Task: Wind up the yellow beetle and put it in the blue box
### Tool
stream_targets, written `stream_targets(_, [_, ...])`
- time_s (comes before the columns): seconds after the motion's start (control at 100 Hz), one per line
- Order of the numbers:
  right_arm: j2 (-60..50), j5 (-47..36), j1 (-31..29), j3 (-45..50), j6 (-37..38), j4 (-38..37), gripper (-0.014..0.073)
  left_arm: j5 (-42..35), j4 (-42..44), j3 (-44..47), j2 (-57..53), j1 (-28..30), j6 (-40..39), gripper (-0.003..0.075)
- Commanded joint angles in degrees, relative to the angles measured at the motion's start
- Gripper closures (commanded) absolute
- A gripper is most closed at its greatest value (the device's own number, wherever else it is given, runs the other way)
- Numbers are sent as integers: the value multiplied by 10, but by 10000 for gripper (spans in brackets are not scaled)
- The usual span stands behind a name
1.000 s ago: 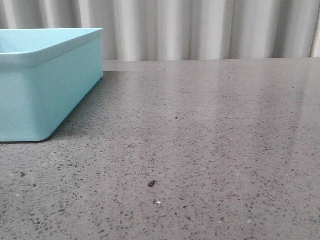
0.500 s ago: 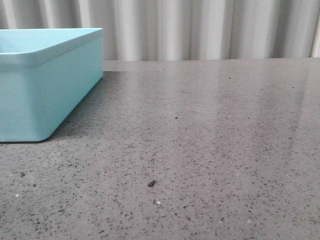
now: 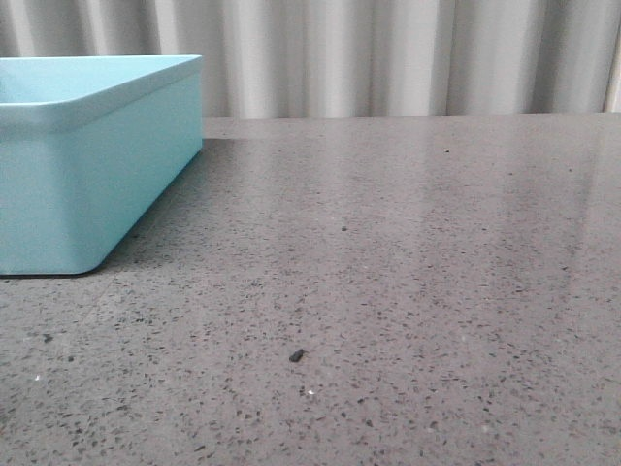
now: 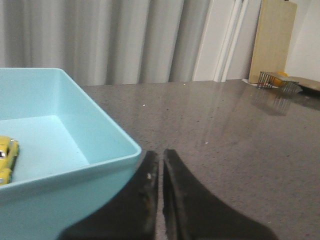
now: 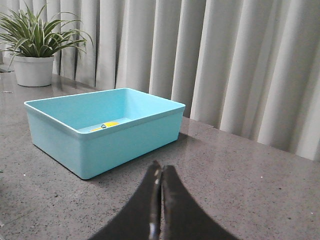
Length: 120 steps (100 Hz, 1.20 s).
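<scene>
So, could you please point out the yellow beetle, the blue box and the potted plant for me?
yellow beetle (image 4: 7, 159), left wrist view, on its glossy body.
blue box (image 5: 131, 134), right wrist view, on its outer side wall.
potted plant (image 5: 33, 71), right wrist view, on its white pot.

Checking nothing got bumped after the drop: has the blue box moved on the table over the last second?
Hardly, if at all. In the front view the blue box sits a hair further right in the picture, and so does the dark speck on the table, suggesting camera shift.
</scene>
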Motion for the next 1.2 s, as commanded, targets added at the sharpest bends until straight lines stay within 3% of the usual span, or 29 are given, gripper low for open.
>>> stream_targets(0.0, [9,-39,1,-13,0,13,644,-49,51,14,-8,31,0,741])
stream_targets(0.23, [9,-39,1,-13,0,13,644,-90,182,108,-73,164,-93,741])
stream_targets(0.37, [9,-40,1,-13,0,13,644,-97,289,145,-72,209,-168,741])
stream_targets(0.56, [9,-40,1,-13,0,13,644,-196,392,203,-72,201,-289,741])
stream_targets(0.68, [9,-40,1,-13,0,13,644,-194,385,228,-72,191,-300,741])
stream_targets(0.88, [9,-40,1,-13,0,13,644,-89,366,227,-72,166,-300,741])
stream_targets(1.19, [9,-40,1,-13,0,13,644,-91,356,227,-72,156,-301,741])
